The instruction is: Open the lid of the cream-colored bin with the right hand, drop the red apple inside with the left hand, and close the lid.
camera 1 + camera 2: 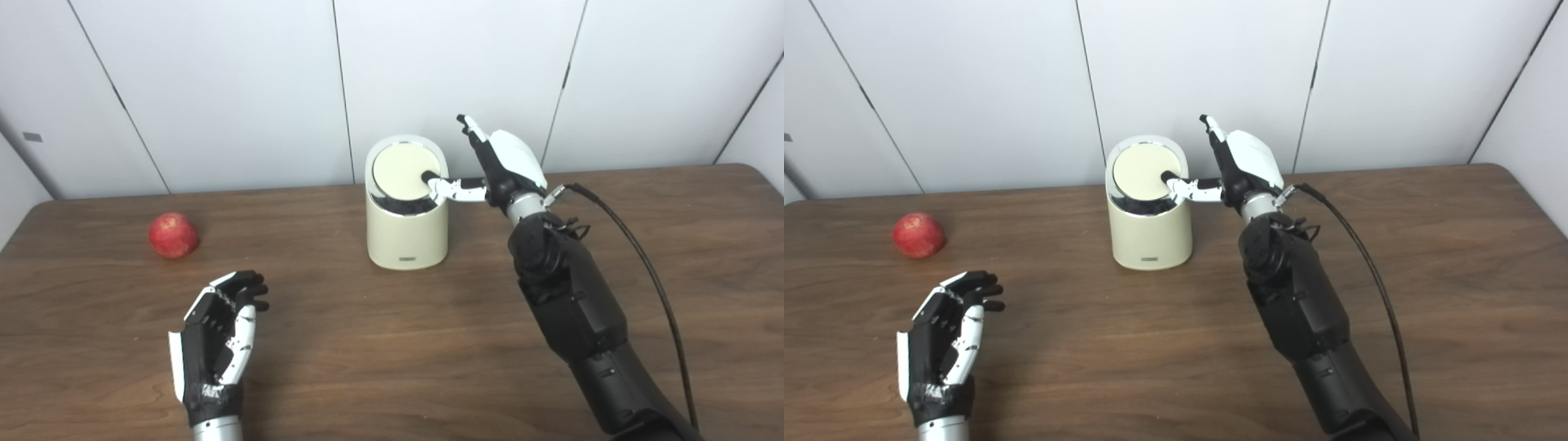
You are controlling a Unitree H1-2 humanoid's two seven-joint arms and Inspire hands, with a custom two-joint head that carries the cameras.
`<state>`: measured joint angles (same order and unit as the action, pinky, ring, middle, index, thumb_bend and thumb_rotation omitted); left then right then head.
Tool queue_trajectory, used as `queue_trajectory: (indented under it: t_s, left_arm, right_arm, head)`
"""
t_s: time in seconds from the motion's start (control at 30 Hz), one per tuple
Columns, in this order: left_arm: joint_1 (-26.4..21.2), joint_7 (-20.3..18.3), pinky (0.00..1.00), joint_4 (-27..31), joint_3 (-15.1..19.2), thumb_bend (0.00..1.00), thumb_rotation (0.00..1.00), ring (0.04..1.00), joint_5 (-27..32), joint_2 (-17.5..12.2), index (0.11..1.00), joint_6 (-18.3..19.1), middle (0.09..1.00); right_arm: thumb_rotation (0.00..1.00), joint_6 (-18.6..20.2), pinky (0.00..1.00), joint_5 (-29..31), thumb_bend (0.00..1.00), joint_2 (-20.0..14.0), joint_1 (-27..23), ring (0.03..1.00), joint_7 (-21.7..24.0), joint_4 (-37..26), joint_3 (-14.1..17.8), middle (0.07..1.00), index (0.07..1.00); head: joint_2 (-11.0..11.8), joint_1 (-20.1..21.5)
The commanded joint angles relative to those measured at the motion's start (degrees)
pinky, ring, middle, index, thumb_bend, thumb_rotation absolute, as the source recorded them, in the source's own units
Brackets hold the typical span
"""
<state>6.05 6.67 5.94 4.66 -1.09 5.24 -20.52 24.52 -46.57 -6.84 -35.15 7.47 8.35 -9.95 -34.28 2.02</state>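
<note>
Standing at the table point(392, 367), I see that the task is only at its first step. The right hand point(499, 168) is beside the top of the cream-colored bin point(407, 236), with one digit stretched out sideways so that its dark tip touches the right edge of the round lid point(404, 171). The other fingers point(474, 131) point upward and close on nothing, so the hand is spread and holds no thing. The lid sits flush in its rim, and the dark band under its front edge is the shiny rim, so I judge that the lid is still shut.

The red apple point(174, 235) lies on the table far to the left of the bin, well apart from it and untouched. The left hand point(217, 337) is near the front edge of the table, nearer to me than the apple, with its palm turned inward and its fingers loosely curled and apart. It is empty.

So what is left, as I judge: to open the lid, to pick up the apple, to drop it inside, and to close the lid.

About writing: a small grey plate point(407, 260) sits low on the front of the bin, maybe a brand label, but it is too small to read. I see no other text.
</note>
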Motion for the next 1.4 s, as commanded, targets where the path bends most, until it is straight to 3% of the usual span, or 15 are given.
queue_trajectory:
  t_s: [0.0, 0.37, 0.87, 1.37]
  left_arm:
    - [0.57, 0.38, 0.53, -1.98, -0.55, 0.25, 0.31, 0.617, -0.66, 0.71, 0.629, -1.0, 0.643]
    - [0.77, 0.66, 0.52, -1.59, -0.68, 0.24, 0.3, 0.612, -1.37, 1.08, 0.628, -0.78, 0.641]
    - [0.58, 0.44, 0.51, -1.85, -0.55, 0.24, 0.29, 0.608, -0.92, 0.98, 0.628, -1.08, 0.637]
    - [0.54, 0.23, 0.53, -2.14, -0.46, 0.24, 0.29, 0.621, -0.85, 0.54, 0.636, -1.02, 0.646]
  right_arm:
    - [0.47, 2.36, 0.8, -1.24, 0.96, -1.24, 0.47, 0.891, 1.03, 2.27, -0.49, 0.931, 0.969]
    - [0.47, 2.4, 0.77, -2.72, 0.96, 0.07, 0.2, 0.892, 2.51, 1.65, 0.33, 0.941, 0.973]
    - [0.57, 2.38, 0.78, -2.57, 0.91, -0.33, -0.17, 0.887, 1.28, 1.9, -0.05, 0.931, 0.969]
    - [0.85, 2.39, 0.78, -1.86, 0.84, -0.68, 0.32, 0.89, 1.45, 1.33, 0.28, 0.931, 0.972]
  head:
    - [-0.05, 0.02]
    - [-0.09, -0.12]
    - [-0.06, 0.3]
    - [0.02, 0.67]
